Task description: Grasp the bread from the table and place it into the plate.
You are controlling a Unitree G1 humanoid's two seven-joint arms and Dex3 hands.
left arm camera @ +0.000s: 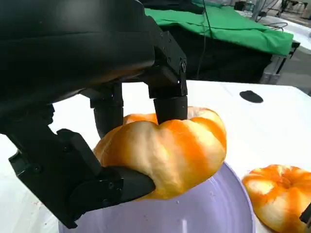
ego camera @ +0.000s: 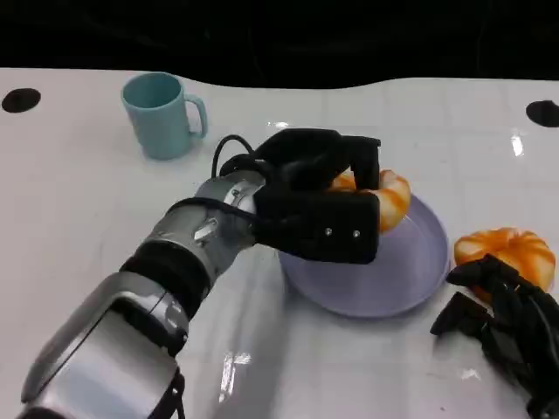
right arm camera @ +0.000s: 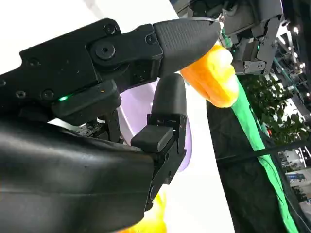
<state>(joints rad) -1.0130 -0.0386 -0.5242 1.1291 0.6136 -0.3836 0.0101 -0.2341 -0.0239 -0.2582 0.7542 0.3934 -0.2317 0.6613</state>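
Note:
My left hand (ego camera: 319, 205) grips an orange-and-cream bread ring (ego camera: 390, 196) just over the far middle part of the lilac plate (ego camera: 393, 284). In the left wrist view the hand (left arm camera: 73, 58) pinches the bread (left arm camera: 170, 150) between fingers above and thumb below, right above the plate (left arm camera: 214, 211). A second bread (ego camera: 508, 251) lies on the table to the right of the plate. My right hand (ego camera: 511, 327) hovers low over the table just in front of it, fingers apart, holding nothing. The right wrist view shows that hand (right arm camera: 97, 97) and the held bread (right arm camera: 216, 73) beyond it.
A teal mug (ego camera: 163, 114) stands at the back left of the white table (ego camera: 79, 201). Black round holes mark the far corners. The second bread (left arm camera: 277, 199) lies close beside the plate's rim. A dark drop lies beyond the table's far edge.

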